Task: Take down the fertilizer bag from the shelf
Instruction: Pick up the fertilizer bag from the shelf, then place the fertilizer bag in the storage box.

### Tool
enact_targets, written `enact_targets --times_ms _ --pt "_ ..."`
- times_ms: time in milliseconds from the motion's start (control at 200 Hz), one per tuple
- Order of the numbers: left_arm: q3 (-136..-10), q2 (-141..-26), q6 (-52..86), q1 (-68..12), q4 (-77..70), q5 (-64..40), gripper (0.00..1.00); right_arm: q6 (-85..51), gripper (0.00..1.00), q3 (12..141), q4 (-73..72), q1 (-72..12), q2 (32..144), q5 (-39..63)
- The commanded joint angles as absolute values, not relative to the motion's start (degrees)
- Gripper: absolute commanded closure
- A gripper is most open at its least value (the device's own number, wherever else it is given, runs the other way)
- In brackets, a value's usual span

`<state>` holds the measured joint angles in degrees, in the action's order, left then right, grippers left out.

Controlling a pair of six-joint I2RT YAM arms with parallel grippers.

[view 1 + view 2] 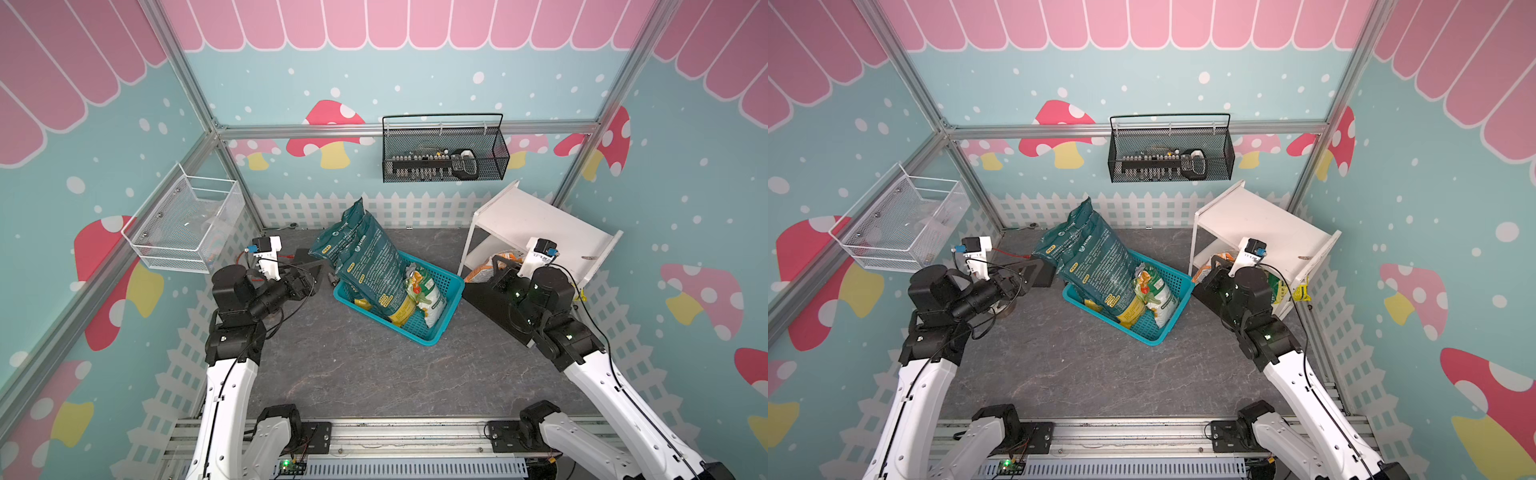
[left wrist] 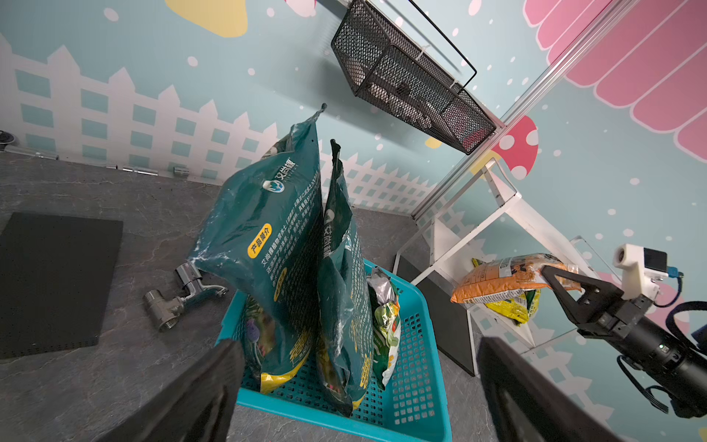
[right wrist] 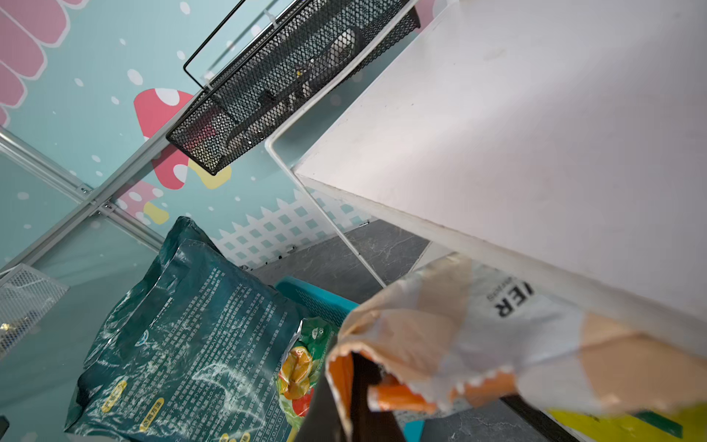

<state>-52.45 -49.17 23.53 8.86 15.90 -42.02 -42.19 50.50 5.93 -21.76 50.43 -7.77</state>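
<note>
The white shelf [image 1: 540, 224] [image 1: 1262, 216] stands at the back right. An orange and white fertilizer bag [image 1: 484, 268] [image 2: 505, 277] [image 3: 459, 325] lies on its lower board, on top of a yellow bag [image 2: 512, 308]. One end of the orange bag sticks out of the open front. My right gripper [image 1: 500, 264] [image 1: 1219, 266] [image 2: 551, 273] [image 3: 355, 367] is shut on that end's serrated edge. My left gripper [image 1: 309, 264] [image 1: 1038, 266] [image 2: 355, 352] is open and holds nothing, just left of the teal basket.
The teal basket [image 1: 451, 291] [image 2: 421, 402] at mid-table holds two tall dark green bags [image 1: 374, 262] and a small white and green one. A metal tap fitting [image 2: 180, 298] and a black mat [image 2: 53, 283] lie left. A black wire basket [image 1: 444, 153] and a white mesh basket [image 1: 187, 224] hang on the walls.
</note>
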Motion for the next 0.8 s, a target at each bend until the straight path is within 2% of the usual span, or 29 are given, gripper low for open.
enact_targets --times_ms 0,125,445,625,796 --pt "-54.07 -48.54 21.99 8.62 16.49 -41.76 0.01 -38.43 1.00 53.71 -2.81 -21.88 48.47 -1.05" --pt "-54.05 -48.52 21.99 8.60 16.49 -41.76 0.01 -35.46 1.00 55.38 -3.29 -22.06 49.44 6.34" --pt "-54.13 -48.56 22.06 8.59 16.46 -41.65 0.01 -33.33 1.00 56.55 -1.92 -24.69 51.33 8.66" --pt "-54.09 -48.54 22.02 8.61 16.54 -41.39 0.00 -30.42 1.00 56.04 -2.01 -30.56 55.58 3.61" --pt "-54.05 -48.50 22.04 8.57 16.63 -41.40 0.01 -29.50 1.00 56.06 -3.52 -33.12 60.12 3.14"
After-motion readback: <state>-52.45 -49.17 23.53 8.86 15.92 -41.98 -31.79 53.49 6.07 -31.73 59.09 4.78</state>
